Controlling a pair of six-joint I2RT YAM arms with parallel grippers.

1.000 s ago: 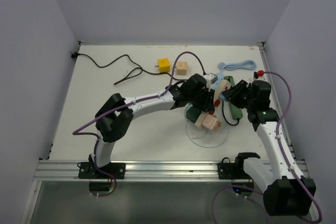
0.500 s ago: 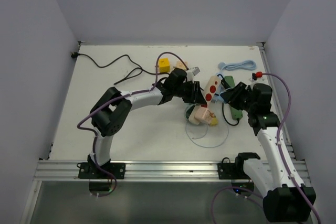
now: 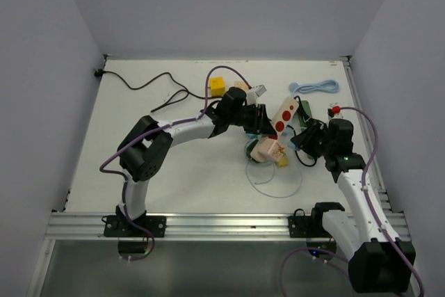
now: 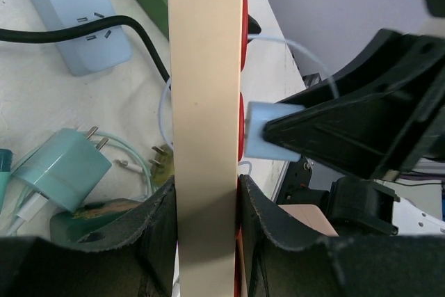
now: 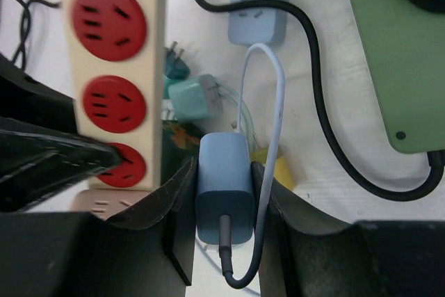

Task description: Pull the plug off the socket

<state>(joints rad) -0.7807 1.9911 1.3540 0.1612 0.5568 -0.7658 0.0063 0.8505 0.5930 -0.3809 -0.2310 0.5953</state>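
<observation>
My left gripper [image 4: 206,187] is shut on the socket, a cream power strip with red round outlets [image 4: 206,67] [image 5: 115,46], and holds it tilted above the table [image 3: 285,115]. My right gripper [image 5: 222,167] is shut on the plug, a blue cube [image 5: 224,172] with a pale blue cable, seen small in the top view [image 3: 298,135]. The plug sits just beside the strip's right edge, over no outlet. In the left wrist view the plug's pale face [image 4: 259,130] hangs close to the strip's red side.
A dark green power strip [image 5: 393,53] [image 3: 306,110] with a black cable [image 5: 313,67] lies under the right gripper. A light blue strip [image 5: 257,1], a teal plug [image 5: 195,99] and loose cubes [image 3: 268,149] lie below the grippers. A yellow cube [image 3: 217,85] stands at the back.
My left gripper has carried the cream strip left and back, away from the right gripper. My right gripper has drawn slightly nearer its base with the blue plug in it.
</observation>
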